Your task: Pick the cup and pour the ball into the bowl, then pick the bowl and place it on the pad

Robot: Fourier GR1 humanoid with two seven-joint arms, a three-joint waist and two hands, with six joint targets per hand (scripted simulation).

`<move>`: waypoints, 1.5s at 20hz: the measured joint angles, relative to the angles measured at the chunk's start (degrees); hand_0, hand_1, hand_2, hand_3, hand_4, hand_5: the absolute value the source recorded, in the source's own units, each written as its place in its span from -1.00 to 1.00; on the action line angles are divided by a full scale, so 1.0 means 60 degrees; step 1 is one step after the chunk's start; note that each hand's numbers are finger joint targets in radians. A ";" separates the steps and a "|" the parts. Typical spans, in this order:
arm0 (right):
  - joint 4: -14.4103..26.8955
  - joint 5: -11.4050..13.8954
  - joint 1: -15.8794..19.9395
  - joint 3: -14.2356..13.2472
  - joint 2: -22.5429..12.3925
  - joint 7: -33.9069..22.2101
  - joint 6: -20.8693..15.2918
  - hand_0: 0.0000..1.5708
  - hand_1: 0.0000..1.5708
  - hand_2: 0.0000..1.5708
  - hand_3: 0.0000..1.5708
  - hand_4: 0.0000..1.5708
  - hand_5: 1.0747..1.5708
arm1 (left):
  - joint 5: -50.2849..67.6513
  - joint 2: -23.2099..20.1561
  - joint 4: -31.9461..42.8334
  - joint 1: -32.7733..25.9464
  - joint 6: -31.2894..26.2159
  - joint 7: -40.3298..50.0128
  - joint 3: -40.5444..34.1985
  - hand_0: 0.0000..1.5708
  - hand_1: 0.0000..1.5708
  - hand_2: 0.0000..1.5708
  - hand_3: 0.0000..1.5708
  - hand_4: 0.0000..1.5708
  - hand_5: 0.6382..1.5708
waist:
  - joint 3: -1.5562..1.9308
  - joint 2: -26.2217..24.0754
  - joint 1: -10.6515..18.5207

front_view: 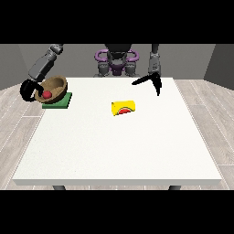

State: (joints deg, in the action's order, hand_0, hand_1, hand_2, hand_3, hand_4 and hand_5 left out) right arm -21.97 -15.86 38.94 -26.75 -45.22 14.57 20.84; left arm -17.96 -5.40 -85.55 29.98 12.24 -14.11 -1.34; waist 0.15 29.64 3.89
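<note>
A brown wooden bowl [55, 87] with a red ball [47, 94] inside is tilted over the green pad [58, 101] at the table's left edge. The hand at the view's left [28, 89] curls round the bowl's left rim. A yellow cup [124, 108] lies on its side near the table's middle, its red watermelon-slice print facing the camera. The hand at the view's right [153, 81] hovers over the far right part of the table with thumb and fingers spread straight, holding nothing.
The white table [119, 151] stretches wide toward the camera. The robot's torso [117, 61] stands behind the far edge.
</note>
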 measured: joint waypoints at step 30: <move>0.0858 0.0753 0.0160 0.0441 -0.1178 -0.0709 -0.0758 -1.00 -1.00 -0.52 -0.80 -1.00 0.67 | 0.0320 -0.0047 -0.1967 -0.1012 -0.0448 0.1007 0.0101 -1.00 -1.00 -1.00 -1.00 -1.00 0.99 | -0.0014 -0.0169 -0.0096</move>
State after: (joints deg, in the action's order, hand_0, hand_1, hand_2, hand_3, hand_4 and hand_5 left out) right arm -16.82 -11.34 39.90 -24.10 -52.29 10.31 16.29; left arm -16.04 -5.68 -97.35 23.90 9.55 -8.07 -0.73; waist 0.07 28.62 3.31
